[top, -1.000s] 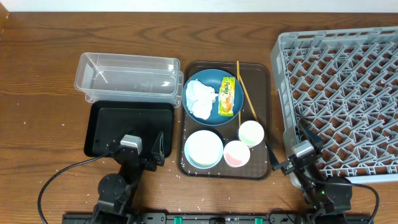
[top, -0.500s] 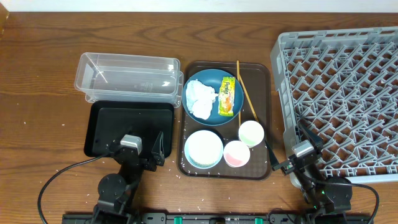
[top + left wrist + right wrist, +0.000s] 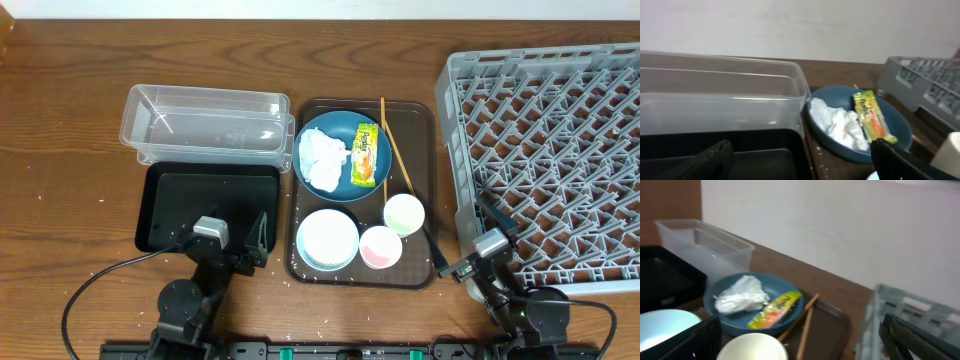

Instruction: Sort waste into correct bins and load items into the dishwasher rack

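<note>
Two open pincers, nothing held: in the overhead view the left gripper (image 3: 225, 233) sits over the near end of the black tray (image 3: 190, 190) and the right gripper (image 3: 465, 240) by the near left corner of the dishwasher rack (image 3: 550, 120), each with its fingers spread apart and empty. The clear tub (image 3: 205, 152) lies just behind the black tray. Between bins and rack, the brown serving tray (image 3: 418, 118) carries the blue plate (image 3: 322, 122) with the tissue (image 3: 322, 158) and the wrapper (image 3: 366, 154) on it, the chopsticks (image 3: 397, 150) just beside the plate, and, nearer the arms, the bowl (image 3: 328, 238), the green cup (image 3: 404, 213) and the pink cup (image 3: 380, 246). The step in hand is probably clearing the plate, and the left arm is nearer the bins: it would do well to pinch the tissue from above at its raised crumple and lift it over the rim, the flat wrapper offering far less to grasp. Which bin suits which waste cannot be told. The left wrist view adds what the overhead flattens, the tub's tall wall and the tissue's bulk, but shows little of the bowl and cups. The right wrist view alone shows the chopsticks from the side, lying low along the plate, touching it or not unclear, and the rack's wall rising at the right.
</note>
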Controlling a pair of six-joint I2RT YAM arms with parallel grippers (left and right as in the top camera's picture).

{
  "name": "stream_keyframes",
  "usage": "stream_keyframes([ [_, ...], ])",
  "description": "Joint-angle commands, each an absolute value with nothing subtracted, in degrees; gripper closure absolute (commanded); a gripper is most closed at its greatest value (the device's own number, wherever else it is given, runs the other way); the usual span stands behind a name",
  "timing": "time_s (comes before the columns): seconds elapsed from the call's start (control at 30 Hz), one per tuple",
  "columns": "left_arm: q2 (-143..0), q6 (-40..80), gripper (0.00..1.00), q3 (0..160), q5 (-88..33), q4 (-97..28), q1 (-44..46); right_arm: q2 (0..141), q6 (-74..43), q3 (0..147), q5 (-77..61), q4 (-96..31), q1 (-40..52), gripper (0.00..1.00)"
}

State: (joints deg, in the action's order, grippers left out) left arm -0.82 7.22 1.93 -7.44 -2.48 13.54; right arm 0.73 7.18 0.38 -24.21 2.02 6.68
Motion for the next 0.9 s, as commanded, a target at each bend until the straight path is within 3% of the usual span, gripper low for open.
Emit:
stream_keyframes([
  [0.0,-1.0,9.0,0.1,1.2,-11.9,-2.0,13.3,0.8,-1.0,0.3,-26.2,1.2,6.6,0.01],
  [0.13,-1.3,10.3,0.1,6.7,-14.8,-3.6,13.3,0.8,-5.5,2.7,-26.1,-3.2,6.6,0.01],
  [0.33,-10.3,10.2,0.1,19.7,-15.7,-6.6,13.3,5.7,-5.5,14.1,-18.8,-19.8,6.6,0.01],
  [0.63,-43.9,10.2,0.09,51.3,-30.4,-31.8,13.9,33.8,-1.6,43.2,-18.1,-43.7,6.6,0.01],
  [0.87,-57.3,15.7,0.1,58.3,-48.0,-35.0,14.5,51.5,-1.7,57.4,-28.9,-53.4,6.6,0.01],
])
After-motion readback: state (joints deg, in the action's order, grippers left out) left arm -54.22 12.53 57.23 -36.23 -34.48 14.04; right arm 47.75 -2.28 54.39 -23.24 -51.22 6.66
